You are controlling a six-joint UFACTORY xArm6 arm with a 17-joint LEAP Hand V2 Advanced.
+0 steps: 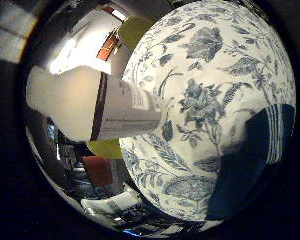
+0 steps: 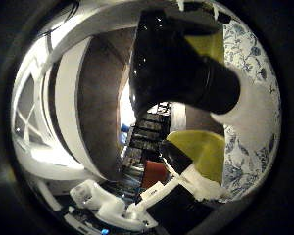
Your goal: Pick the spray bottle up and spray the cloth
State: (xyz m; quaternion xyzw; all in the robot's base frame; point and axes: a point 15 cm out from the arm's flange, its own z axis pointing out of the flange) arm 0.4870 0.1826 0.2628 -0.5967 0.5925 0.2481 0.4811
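The spray bottle is close against my palm. Its white body with a printed label crosses the little finger side view. Its black spray head fills the upper part of the thumb side view. My right hand shows as white and black fingers bent round under the spray head, but clear of the bottle, so it looks still open. A dark blue cloth with white stripes lies flat on the tablecloth, a short way from the bottle's end. A yellow-green chair stands past the table's edge, behind the bottle.
A white tablecloth with a blue flower pattern covers the table under the bottle and the cloth. An orange object and dark room clutter show past the table's edge.
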